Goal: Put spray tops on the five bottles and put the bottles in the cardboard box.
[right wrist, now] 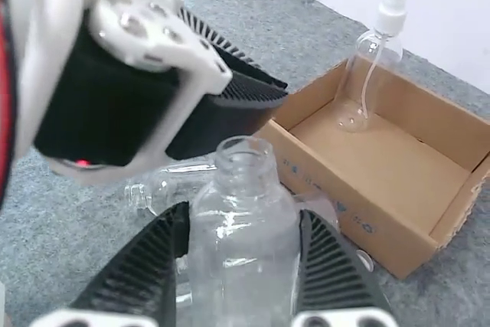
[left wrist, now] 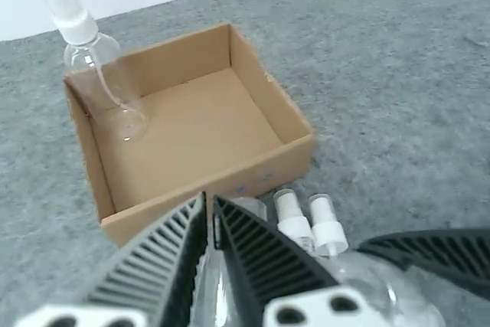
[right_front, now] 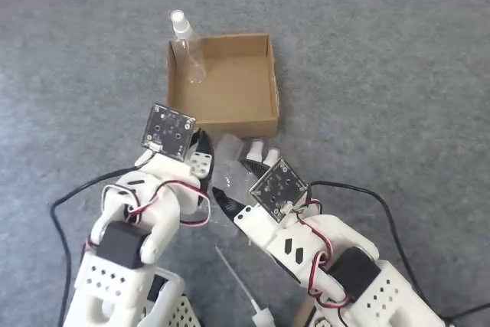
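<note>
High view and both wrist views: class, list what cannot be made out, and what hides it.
High view: how many clear plastic bottles lie between the arms; the wrist cameras cover them.
High view: the head of the loose white spray top, partly cut off by the edge.
Right wrist view: the base of the uncapped clear bottle held in the right gripper, cut off by the edge.
</note>
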Available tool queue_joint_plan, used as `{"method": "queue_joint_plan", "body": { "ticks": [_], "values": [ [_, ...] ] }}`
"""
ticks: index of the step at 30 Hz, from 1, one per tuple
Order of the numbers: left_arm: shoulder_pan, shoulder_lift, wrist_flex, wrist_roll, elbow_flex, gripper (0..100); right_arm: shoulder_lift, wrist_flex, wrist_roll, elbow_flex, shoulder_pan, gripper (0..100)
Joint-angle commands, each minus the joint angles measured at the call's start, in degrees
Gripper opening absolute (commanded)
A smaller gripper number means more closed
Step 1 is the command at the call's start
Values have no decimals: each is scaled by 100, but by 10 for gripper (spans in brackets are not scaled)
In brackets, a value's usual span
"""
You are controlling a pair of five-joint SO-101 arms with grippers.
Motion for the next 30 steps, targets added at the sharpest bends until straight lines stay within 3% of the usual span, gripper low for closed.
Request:
{"method": "queue_joint_plan", "body": {
  "ticks": [1,16,22,30],
  "values": [
    [308,0,-185,-53,-40,13,-180,-145,35,-88,13,27],
    [501,0,-79,-53,-84,13,-180,-119,44,-97,22,27],
    [-70,0,-53,-26,-251,13,-303,-110,44,-176,567,26],
    [-563,0,-53,-53,-277,19,-1059,321,79,-202,646,26]
  ]
}}
